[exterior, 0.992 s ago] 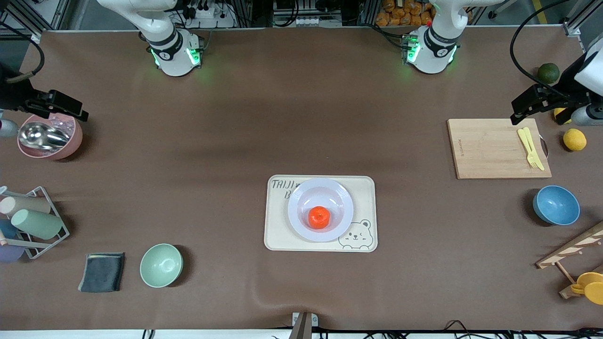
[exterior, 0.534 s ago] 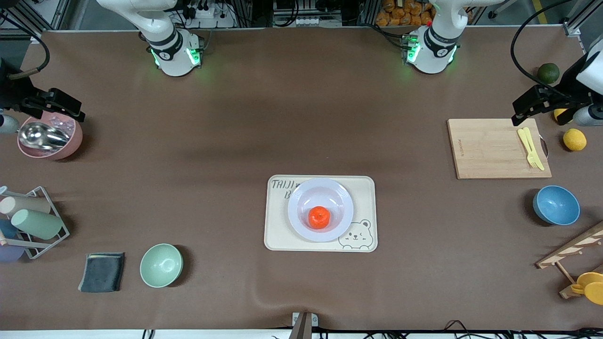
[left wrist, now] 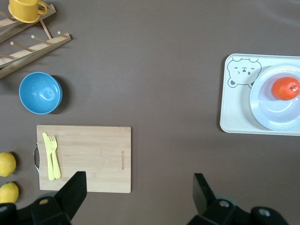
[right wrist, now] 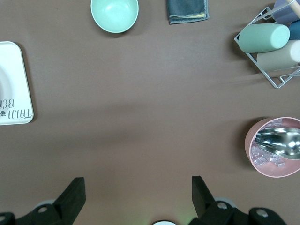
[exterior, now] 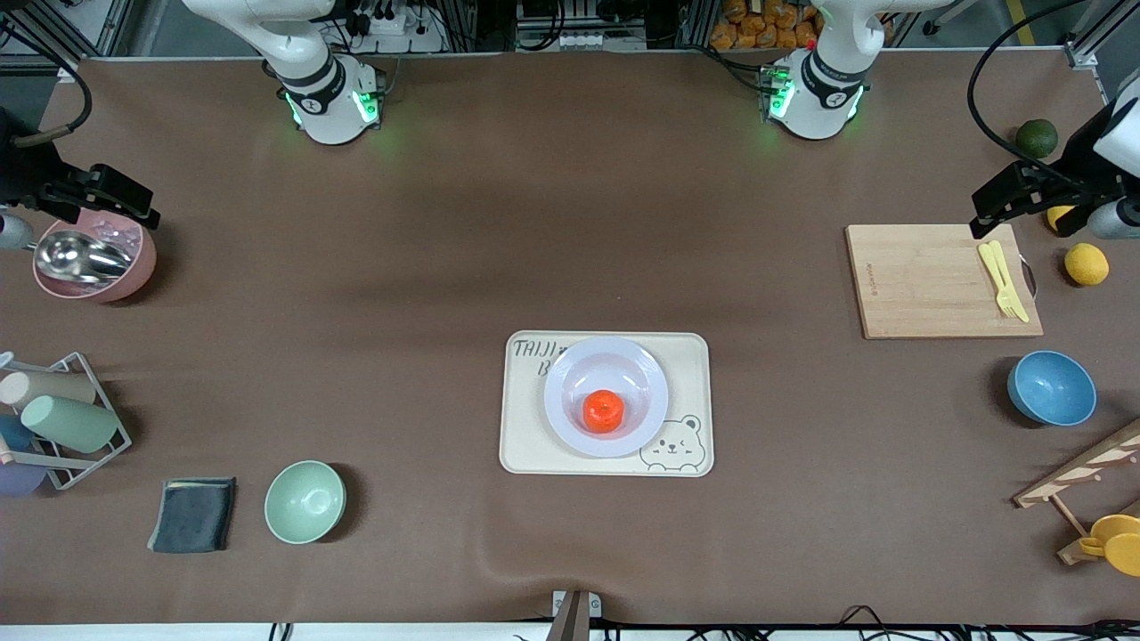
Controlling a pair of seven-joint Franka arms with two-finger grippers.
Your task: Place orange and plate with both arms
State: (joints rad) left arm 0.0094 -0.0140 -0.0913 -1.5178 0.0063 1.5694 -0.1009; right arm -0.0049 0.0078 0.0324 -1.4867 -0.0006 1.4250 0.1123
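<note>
The orange (exterior: 603, 411) lies in the shallow centre of the pale lavender plate (exterior: 558, 392). The plate rests on a cream bear-printed tray (exterior: 525, 445) in the middle of the table. In the left wrist view the orange (left wrist: 286, 88) and plate (left wrist: 265, 110) show off to one side. My left gripper (exterior: 1002, 198) hangs open and empty over the corner of the cutting board at the left arm's end; its fingers frame bare table (left wrist: 139, 180). My right gripper (exterior: 116, 198) hangs open and empty over the pink bowl's edge at the right arm's end (right wrist: 137, 183).
A wooden cutting board (exterior: 926, 285) carries a yellow fork and knife (exterior: 1002, 278). Lemons (exterior: 1087, 263), a dark green fruit (exterior: 1037, 137) and a blue bowl (exterior: 1051, 387) lie around it. A pink bowl with scoop (exterior: 93, 258), cup rack (exterior: 53, 418), grey cloth (exterior: 193, 515) and green bowl (exterior: 305, 501) sit at the right arm's end.
Both grippers have barely moved in the front view. The orange, plate and tray have not moved.
</note>
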